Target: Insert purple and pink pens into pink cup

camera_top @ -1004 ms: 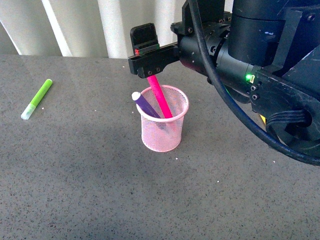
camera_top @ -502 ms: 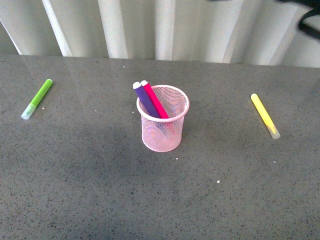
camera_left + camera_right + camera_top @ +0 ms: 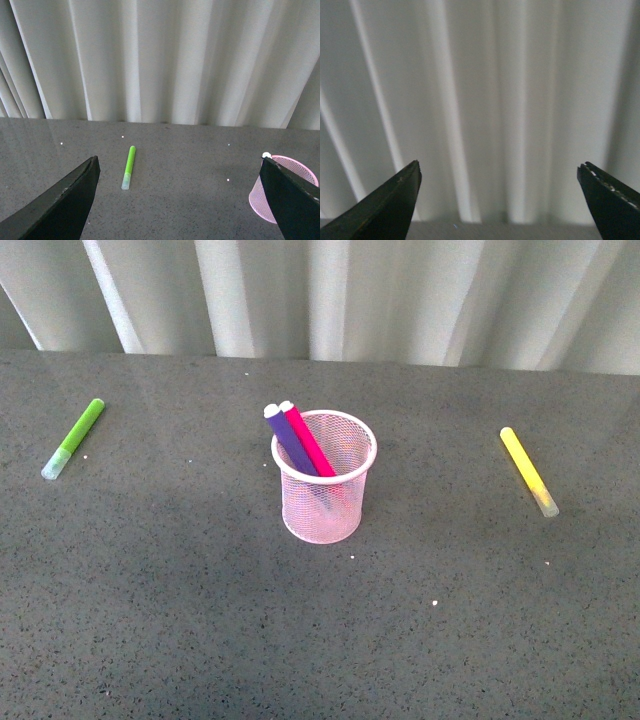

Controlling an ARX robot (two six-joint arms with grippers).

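Right hand (image 3: 497, 200) had pulled back from the pink cup (image 3: 323, 502), fingers wide apart and empty — the left hand (image 3: 177, 200) likewise. Purple pen (image 3: 290, 441) and pink pen (image 3: 307, 441) leaned together inside it — the job looked finished.

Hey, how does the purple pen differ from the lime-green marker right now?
The purple pen stands tilted inside the pink cup, leaning on its rim beside the pink pen; the lime-green marker lies flat on the table, far to the cup's left. One barrel is dark purple, the other bright green. The purple pen is partly hidden by mesh; the green one shows whole. Both are short, thick markers, and neither is held.
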